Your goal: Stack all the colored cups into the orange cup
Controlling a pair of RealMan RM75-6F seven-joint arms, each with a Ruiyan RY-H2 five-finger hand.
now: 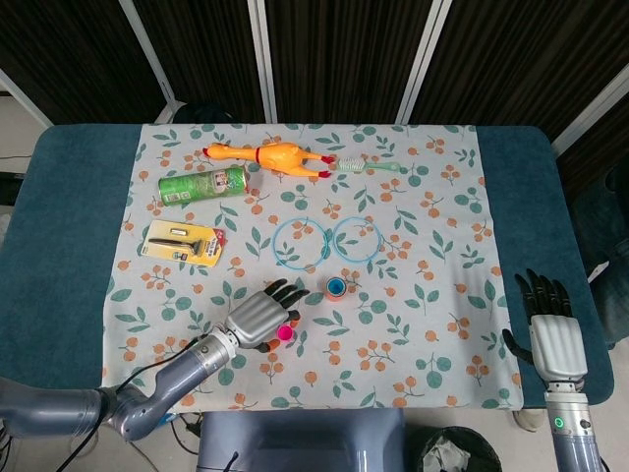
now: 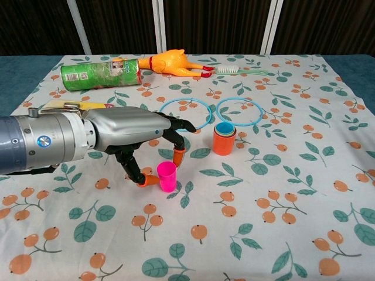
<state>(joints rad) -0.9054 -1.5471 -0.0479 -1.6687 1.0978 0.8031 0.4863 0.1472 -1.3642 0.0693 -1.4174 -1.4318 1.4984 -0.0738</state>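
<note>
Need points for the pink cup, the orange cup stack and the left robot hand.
pink cup (image 2: 166, 177), chest view, on its side wall.
orange cup (image 2: 223, 143), chest view, on its outer wall below the blue cup nested inside.
left robot hand (image 2: 126, 130), chest view, on the silver back of the hand.
</note>
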